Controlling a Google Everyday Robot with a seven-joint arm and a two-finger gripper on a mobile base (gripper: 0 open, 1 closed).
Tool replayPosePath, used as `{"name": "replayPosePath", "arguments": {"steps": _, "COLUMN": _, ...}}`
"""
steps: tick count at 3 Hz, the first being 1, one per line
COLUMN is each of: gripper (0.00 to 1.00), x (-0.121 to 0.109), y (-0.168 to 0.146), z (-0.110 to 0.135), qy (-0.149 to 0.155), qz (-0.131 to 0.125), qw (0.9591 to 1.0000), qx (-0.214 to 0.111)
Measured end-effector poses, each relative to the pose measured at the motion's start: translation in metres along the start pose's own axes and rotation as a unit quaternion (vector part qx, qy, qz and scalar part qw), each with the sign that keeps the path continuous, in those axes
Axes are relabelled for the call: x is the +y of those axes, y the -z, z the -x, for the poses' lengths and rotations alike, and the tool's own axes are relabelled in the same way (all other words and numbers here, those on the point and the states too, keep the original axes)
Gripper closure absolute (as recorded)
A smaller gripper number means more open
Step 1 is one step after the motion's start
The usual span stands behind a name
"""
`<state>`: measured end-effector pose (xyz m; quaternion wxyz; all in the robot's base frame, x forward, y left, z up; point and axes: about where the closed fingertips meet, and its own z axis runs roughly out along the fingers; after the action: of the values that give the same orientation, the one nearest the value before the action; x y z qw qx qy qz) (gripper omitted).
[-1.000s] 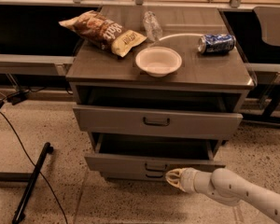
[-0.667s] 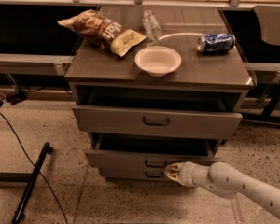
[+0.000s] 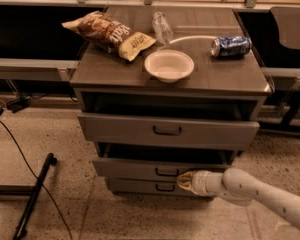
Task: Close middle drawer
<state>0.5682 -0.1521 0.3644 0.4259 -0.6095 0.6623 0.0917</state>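
Observation:
The grey cabinet (image 3: 240, 84) has three drawers. The top drawer (image 3: 120, 129) is pulled out some way. Below it, the middle drawer (image 3: 130, 168) has a flat grey front and a small dark handle (image 3: 166, 172); it still stands well out, with a dark gap above it. The lowest drawer (image 3: 135, 186) sits just beneath. My gripper (image 3: 183, 180) comes in from the lower right on a white arm (image 3: 260, 194). Its tip rests against the middle drawer's front, just right of and below the handle.
On the cabinet top lie a chip bag (image 3: 110, 34), a clear plastic bottle (image 3: 162, 28), a white bowl (image 3: 169, 65) and a blue can (image 3: 231, 46). A black pole and cable (image 3: 32, 194) lie on the speckled floor at the left. Dark tables stand behind.
My gripper has moved in towards the cabinet. The middle drawer has slid inward and sticks out less than before.

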Motion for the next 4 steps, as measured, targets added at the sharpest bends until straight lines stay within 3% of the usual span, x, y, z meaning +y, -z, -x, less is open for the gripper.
{"name": "replayPosePath", "arguments": {"steps": 1, "gripper": 1.0, "x": 0.002, "y": 0.001, "z": 0.0, "qy": 0.0, "qz": 0.0, "qw": 1.0, "qx": 0.0}}
{"name": "replayPosePath", "arguments": {"steps": 2, "gripper": 1.0, "x": -0.022, "y": -0.009, "z": -0.005, "qy": 0.0, "qz": 0.003, "qw": 1.0, "qx": 0.003}}
{"name": "replayPosePath", "arguments": {"steps": 3, "gripper": 1.0, "x": -0.021, "y": -0.008, "z": -0.005, "qy": 0.0, "qz": 0.003, "qw": 1.0, "qx": 0.003}}
{"name": "replayPosePath", "arguments": {"steps": 4, "gripper": 1.0, "x": -0.045, "y": -0.016, "z": -0.011, "qy": 0.0, "qz": 0.009, "qw": 1.0, "qx": 0.0}}
